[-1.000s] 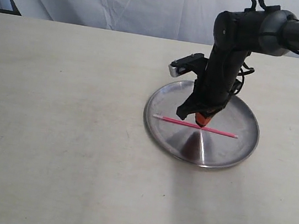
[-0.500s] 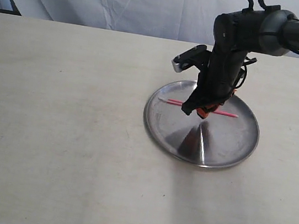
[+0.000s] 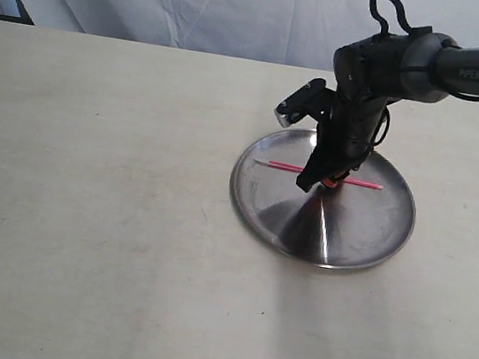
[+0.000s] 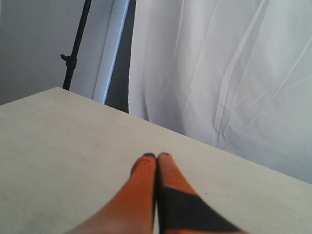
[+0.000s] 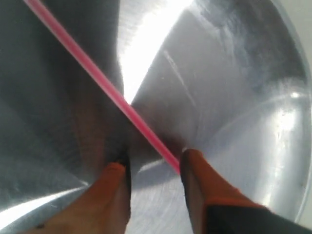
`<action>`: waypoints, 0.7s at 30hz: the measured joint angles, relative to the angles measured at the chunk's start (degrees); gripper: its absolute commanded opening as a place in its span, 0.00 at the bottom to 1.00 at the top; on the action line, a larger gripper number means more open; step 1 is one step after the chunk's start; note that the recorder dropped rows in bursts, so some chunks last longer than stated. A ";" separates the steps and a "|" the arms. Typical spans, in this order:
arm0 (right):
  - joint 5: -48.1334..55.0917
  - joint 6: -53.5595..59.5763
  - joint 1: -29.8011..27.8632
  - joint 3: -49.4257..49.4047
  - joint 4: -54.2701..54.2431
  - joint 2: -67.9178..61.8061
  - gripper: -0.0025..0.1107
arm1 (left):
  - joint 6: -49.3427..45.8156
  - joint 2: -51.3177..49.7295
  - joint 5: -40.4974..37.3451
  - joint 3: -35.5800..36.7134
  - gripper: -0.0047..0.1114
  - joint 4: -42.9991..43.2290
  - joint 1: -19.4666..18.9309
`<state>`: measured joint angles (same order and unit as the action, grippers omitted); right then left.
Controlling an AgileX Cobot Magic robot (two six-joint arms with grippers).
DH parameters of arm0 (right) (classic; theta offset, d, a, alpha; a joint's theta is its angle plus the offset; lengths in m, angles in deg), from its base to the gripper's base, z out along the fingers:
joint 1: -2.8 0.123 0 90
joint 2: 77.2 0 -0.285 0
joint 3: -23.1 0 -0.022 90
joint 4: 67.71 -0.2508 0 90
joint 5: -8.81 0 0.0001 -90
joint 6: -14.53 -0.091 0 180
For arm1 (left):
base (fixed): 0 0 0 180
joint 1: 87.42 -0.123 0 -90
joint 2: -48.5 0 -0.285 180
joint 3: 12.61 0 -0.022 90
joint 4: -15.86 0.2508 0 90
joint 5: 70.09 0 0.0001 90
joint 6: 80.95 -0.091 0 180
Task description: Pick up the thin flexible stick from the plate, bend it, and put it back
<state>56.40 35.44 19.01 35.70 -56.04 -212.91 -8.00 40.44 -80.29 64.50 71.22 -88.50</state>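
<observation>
On the plate (image 3: pixel 365 237), exterior view: thin flexible stick (image 3: pixel 275 165) lies across it roughly 9-to-3 o'clock, on the 12 o'clock side of the plate's centre. Its 3 o'clock end sits a touch lower in frame. Both ends are inside the rim. Can't tell whether it's flat on the metal or slightly off it.

Plate sits on the table (image 3: pixel 83 211), at about 3 o'clock from the table's middle.

Right gripper (image 3: pixel 318 182) comes down from about 1 o'clock, with its tips right at the stick's mid-length, covering that bit. Pink shows on both sides of the tips, at 9 and at 3 o'clock.

Right wrist view: right gripper (image 5: pixel 151 168) is spread, and the gap between the orange tips is much wider than the stick. Stick (image 5: pixel 97 78) runs diagonally over the plate (image 5: pixel 243 97) and meets the inner edge of one fingertip (image 5: pixel 195 165). Past that contact the finger hides it. The other fingertip is clear of the stick, so it's touching one side only, not pinched. Both tips are low over the shiny metal; contact with the plate itself can't be read.

Left wrist view: left gripper (image 4: pixel 157 157) has its fingers pressed together, nothing between them. It hangs over bare table (image 4: pixel 53 122), white curtain (image 4: pixel 219 73) behind.
</observation>
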 measured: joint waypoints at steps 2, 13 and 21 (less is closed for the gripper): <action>0.00 0.00 0.00 0.00 0.20 -0.50 0.34 | 0.00 0.00 0.00 0.00 0.04 0.00 0.00; 1.10 -0.11 0.00 0.71 0.13 -1.33 0.15 | 0.00 0.00 0.00 0.00 0.04 0.00 0.00; 3.88 -0.11 0.10 1.21 -1.32 -2.19 0.02 | 0.00 0.00 0.00 0.00 0.04 0.00 0.00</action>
<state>60.28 35.32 19.11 36.91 -57.36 -215.11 -8.00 40.44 -80.29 64.50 71.22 -88.50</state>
